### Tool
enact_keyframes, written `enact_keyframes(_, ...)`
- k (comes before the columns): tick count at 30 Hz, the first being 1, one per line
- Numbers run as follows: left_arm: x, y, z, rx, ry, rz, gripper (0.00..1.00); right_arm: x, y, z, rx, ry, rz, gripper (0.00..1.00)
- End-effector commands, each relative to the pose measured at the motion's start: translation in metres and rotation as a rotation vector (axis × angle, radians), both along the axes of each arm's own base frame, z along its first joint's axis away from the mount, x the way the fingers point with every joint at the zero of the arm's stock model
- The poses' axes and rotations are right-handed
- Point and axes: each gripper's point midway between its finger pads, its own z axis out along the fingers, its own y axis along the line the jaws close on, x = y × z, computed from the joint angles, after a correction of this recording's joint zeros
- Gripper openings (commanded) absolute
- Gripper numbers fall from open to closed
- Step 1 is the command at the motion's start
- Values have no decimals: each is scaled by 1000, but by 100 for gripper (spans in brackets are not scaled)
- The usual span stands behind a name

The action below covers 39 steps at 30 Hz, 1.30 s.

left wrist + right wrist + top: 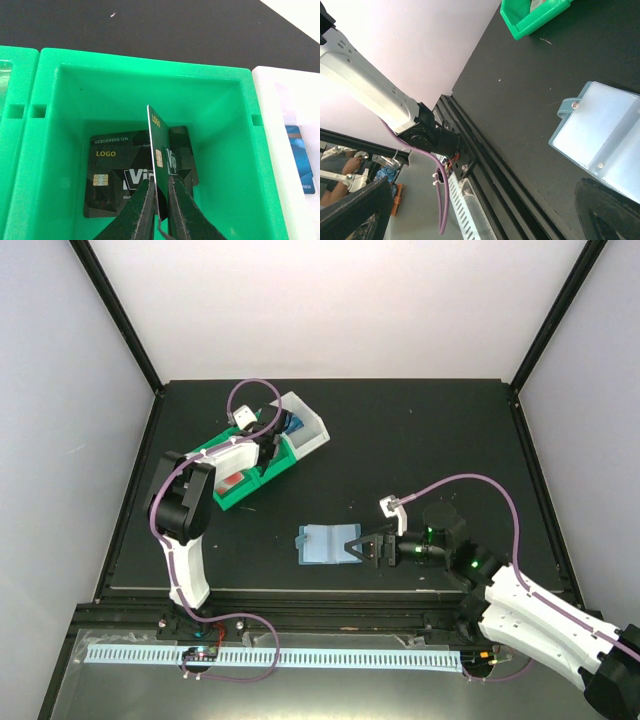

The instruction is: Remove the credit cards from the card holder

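Note:
In the left wrist view my left gripper (160,189) is shut on a black credit card (159,142), held on edge over a green bin (55,150). A second black card (117,172) lies flat on that bin's floor. A blue card (300,157) lies in the white bin beside it. The pale blue card holder (322,545) lies open on the black table; it also shows in the right wrist view (600,137). My right gripper (358,546) is open at the holder's right edge, its fingers spread wide (607,207). A red card (232,483) lies in another green compartment.
The green bins (222,498) and the white bin (318,425) stand in a row at the back left, under the left arm. The table's front rail (485,165) runs near the holder. White walls enclose the table on three sides.

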Motion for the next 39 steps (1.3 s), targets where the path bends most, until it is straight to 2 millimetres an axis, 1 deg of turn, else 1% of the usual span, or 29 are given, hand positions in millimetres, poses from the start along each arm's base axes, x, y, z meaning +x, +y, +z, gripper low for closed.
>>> enact_keyframes(1, 4, 5, 14, 16, -15, 27, 9, 0, -1, 8, 15, -30, -2, 100)
enact_keyframes(3, 3, 7, 15, 23, -14, 32, 10, 0, -1, 7, 19, -24, -5, 100)
enact_keyframes(6, 2, 7, 15, 20, -9, 29, 17, -1, -2, 7, 21, -23, -8, 100)
enact_keyframes(11, 1, -1, 19, -10, -2, -9, 26, -2, -5, 5, 9, -17, -21, 100)
enact_keyframes(13, 0, -2, 24, -22, -2, -17, 27, -3, -7, 5, 10, -14, -21, 100)
enact_keyframes(17, -5, -2, 42, -32, -21, -27, 30, -3, -10, 3, 5, -5, -35, 100)
enact_keyframes(20, -9, -2, 60, -41, -51, -50, 37, -4, -13, -1, -9, 4, -48, 100)
enact_keyframes(22, -11, -4, 75, -49, -80, -71, 43, -4, -14, -4, -12, 15, -56, 100)
enact_keyframes(25, -19, -4, 94, -52, -104, -107, 49, -5, -16, -5, -3, 24, -67, 100)
enact_keyframes(27, -25, -8, 104, -51, -115, -163, 53, -4, -18, -5, -1, 35, -83, 100)
enact_keyframes(30, -39, -19, 119, -60, -126, -291, 63, 1, -24, -13, -27, 73, -144, 100)
enact_keyframes(33, -60, -38, 129, -95, -127, -464, 75, 4, -27, -19, -49, 93, -173, 100)
enact_keyframes(34, -69, -47, 132, -106, -127, -547, 80, 3, -27, -19, -51, 91, -171, 100)
enact_keyframes(35, -80, -55, 132, -123, -118, -619, 85, 3, -27, -18, -51, 83, -165, 100)
enact_keyframes(37, -103, -68, 126, -177, -91, -721, 90, 4, -28, -16, -55, 67, -168, 100)
enact_keyframes(39, -127, -78, 116, -251, -62, -794, 90, 7, -29, -15, -62, 51, -181, 100)
